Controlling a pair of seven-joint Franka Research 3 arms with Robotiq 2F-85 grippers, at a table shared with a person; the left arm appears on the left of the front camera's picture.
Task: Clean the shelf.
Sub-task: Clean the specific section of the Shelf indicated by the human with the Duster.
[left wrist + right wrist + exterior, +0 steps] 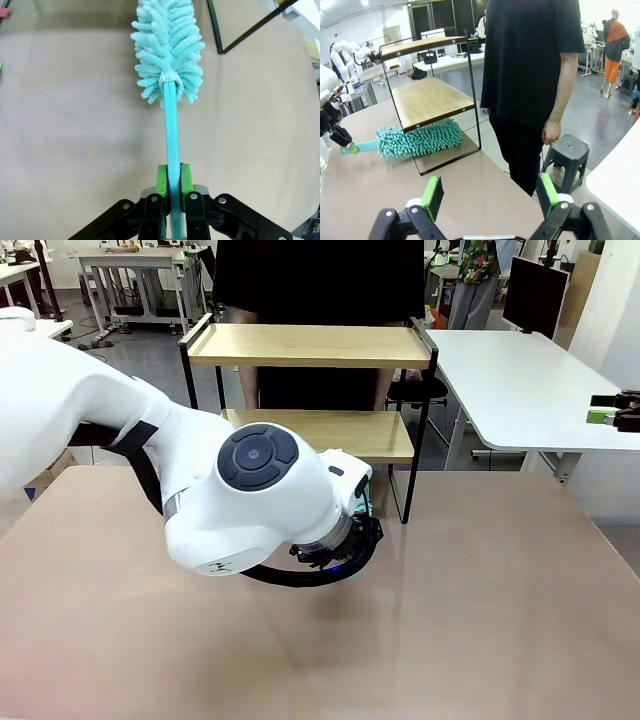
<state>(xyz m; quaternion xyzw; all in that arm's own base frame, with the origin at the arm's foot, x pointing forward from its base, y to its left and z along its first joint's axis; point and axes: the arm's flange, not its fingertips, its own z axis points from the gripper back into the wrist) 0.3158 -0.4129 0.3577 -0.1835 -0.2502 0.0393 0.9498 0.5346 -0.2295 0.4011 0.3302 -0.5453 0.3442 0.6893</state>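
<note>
Here, at the left, the left gripper (173,177) is seen clamped on the thin handle (172,135) of a teal duster (169,50), the green pads pressed against it from both sides. The handle is carried straight out along the fingers, so the duster's long axis is pointed away from the wrist and toward the shelf (310,345).

In the middle, the shelf is stood at the far edge of the brown table (480,620), with its 2 boards level and a person (530,60) behind it. From the right wrist view the fluffy head is found low, near the tabletop and under the front edge of the lower board (427,100); whether the black frame is touched cannot be told. Both boards are therefore judged to lie above and beyond the head, so no lift is likely needed before wiping under the lower one.

At the right, the right gripper (618,412) is held with its fingers wide apart and nothing between them, well apart from the shelf. The left arm is the nearer.
</note>
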